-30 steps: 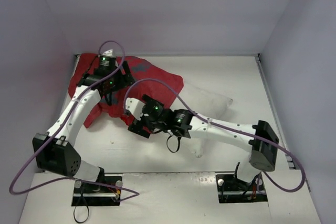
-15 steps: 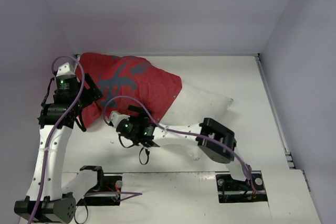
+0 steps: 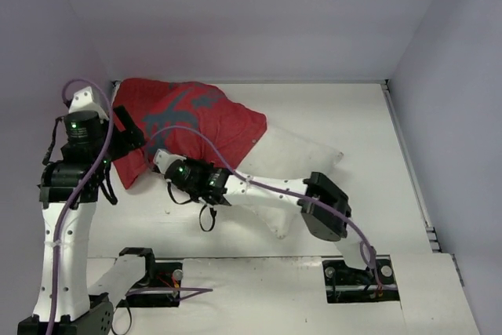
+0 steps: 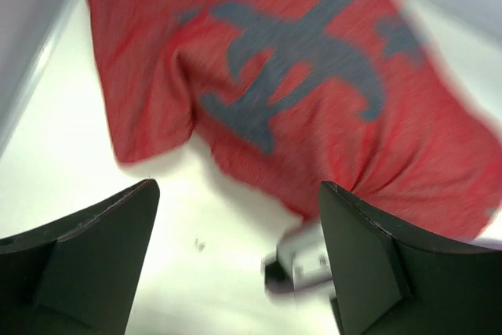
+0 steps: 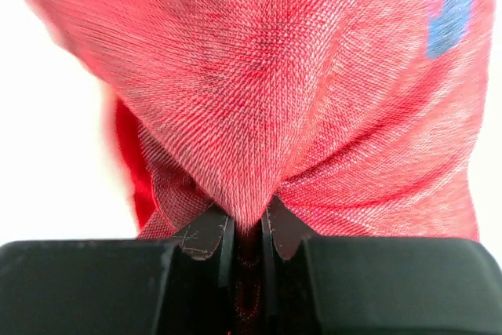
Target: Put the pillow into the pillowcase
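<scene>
1. The pillowcase lies at the far left of the table. The pillow is partly inside it, its right end sticking out of the opening.
2. The right gripper is clamped on a fold at the pillowcase's near edge, with red cloth pinched between its fingers.
3. The left gripper hangs above the pillowcase's left corner, jaws spread wide and holding nothing.
4. The print shows as dark blue-grey shapes, too blurred to read.
</scene>
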